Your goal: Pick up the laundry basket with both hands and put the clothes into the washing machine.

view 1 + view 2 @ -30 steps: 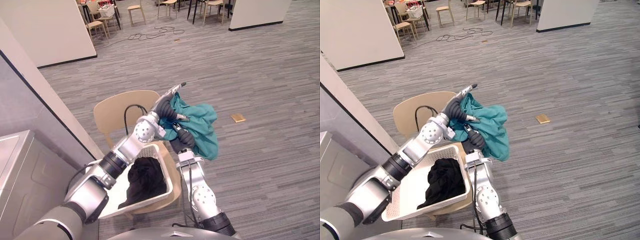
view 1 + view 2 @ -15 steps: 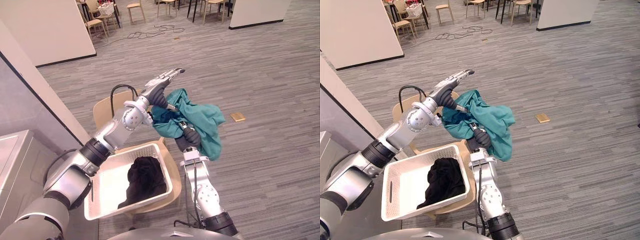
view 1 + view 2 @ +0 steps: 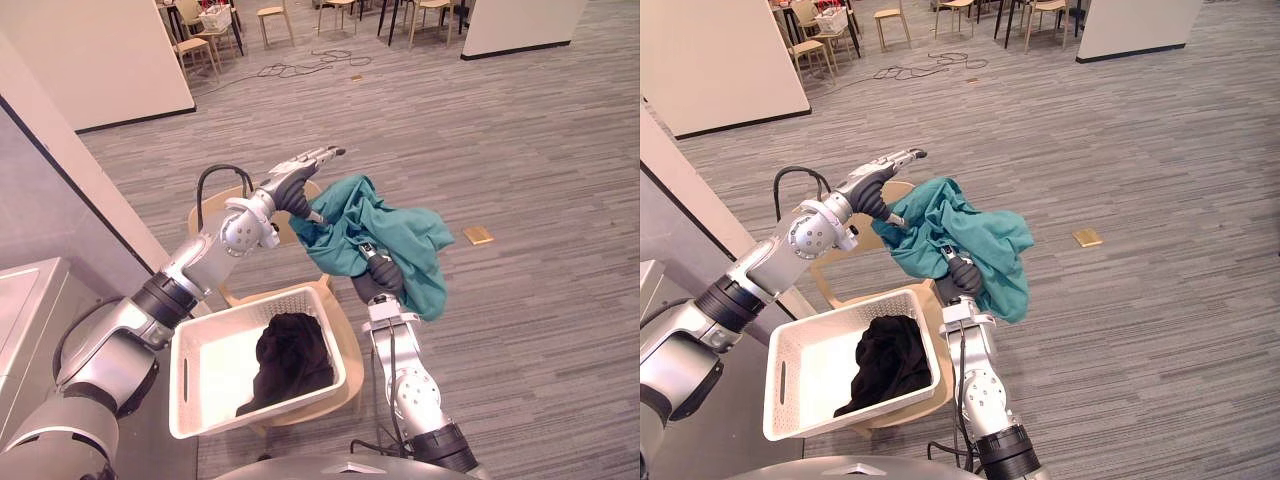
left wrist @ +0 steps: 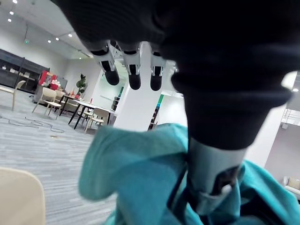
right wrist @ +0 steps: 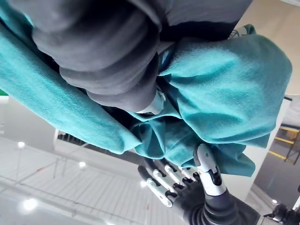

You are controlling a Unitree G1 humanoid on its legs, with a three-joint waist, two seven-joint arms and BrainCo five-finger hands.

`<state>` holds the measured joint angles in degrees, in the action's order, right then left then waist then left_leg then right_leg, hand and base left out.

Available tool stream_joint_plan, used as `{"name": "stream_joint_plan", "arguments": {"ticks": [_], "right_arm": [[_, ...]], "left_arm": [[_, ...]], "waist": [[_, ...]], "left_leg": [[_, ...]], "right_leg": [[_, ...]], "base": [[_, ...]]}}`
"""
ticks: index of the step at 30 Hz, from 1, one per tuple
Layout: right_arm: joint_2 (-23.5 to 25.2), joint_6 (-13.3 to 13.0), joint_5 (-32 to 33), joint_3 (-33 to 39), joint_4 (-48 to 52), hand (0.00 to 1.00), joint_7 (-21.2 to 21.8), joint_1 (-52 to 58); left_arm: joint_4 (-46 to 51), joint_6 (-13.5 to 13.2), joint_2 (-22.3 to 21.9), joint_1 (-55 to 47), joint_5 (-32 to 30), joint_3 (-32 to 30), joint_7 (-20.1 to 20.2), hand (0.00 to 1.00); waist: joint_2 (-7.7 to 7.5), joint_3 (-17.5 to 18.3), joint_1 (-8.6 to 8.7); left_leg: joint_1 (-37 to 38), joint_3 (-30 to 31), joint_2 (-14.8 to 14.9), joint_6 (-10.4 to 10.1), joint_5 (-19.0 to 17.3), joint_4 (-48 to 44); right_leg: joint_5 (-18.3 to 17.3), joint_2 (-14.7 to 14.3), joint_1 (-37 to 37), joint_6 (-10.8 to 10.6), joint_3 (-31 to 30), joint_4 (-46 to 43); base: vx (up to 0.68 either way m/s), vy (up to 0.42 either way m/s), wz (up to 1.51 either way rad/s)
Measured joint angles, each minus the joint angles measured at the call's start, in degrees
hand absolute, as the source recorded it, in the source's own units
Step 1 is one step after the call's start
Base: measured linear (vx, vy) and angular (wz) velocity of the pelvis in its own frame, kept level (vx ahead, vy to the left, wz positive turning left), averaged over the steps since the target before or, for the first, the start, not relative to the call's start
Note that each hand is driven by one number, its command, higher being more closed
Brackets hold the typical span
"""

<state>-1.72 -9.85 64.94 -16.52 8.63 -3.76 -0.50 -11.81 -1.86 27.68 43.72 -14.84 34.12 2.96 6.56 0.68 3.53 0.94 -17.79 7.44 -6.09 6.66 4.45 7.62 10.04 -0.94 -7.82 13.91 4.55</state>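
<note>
The teal garment (image 3: 400, 235) hangs in the air above the floor, just beyond the far right corner of the laundry basket (image 3: 185, 385), bunched at the top and draping down on all sides. It sits over the raised right hand (image 3: 378, 278), whose dark cover shows below the cloth. That hand's fingers are buried in the folds, so I cannot tell whether they are clenched or loose.

The left hand (image 3: 295, 180) reaches in at the garment's upper edge on the robot's left. Its fingers (image 4: 133, 70) are straight and spread, clear of the cloth, while the thumb points down into the teal fabric and touches it.

The white basket rests on a beige chair (image 3: 270, 270) and holds a crumpled black garment (image 3: 292, 355) toward its right side. The washing machine (image 3: 25, 300) stands to the robot's left, well apart from the teal garment. Grey striped carpet (image 3: 520, 150) covers the floor, with a small brown square (image 3: 476, 235) lying on it to the right.
</note>
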Motion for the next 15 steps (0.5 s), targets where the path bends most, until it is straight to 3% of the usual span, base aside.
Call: {"name": "stream_joint_plan", "arguments": {"ticks": [5,15], "right_arm": [[0.0,0.0,0.0,-0.1,0.0,1.00,0.0,0.0],[-0.4,-0.8,-0.1,0.0,0.0,1.00,-0.2,0.1]], "left_arm": [[0.0,0.3,-0.4,-3.0,1.3,0.0,1.0,0.00],[2.3,0.6,-7.4,-5.6,2.6,7.0,1.5,0.00]], "waist": [[-0.05,0.0,0.16],[-0.23,-0.1,0.56]], "left_leg": [[-0.1,0.2,0.0,0.0,0.0,0.0],[-1.1,0.2,0.0,0.0,0.2,0.0]], "right_leg": [[0.0,0.0,-0.1,0.0,0.2,0.0],[-0.2,0.0,1.0,0.0,0.2,0.0]], "base": [[0.00,0.000,0.01],[0.00,-0.001,0.00]]}}
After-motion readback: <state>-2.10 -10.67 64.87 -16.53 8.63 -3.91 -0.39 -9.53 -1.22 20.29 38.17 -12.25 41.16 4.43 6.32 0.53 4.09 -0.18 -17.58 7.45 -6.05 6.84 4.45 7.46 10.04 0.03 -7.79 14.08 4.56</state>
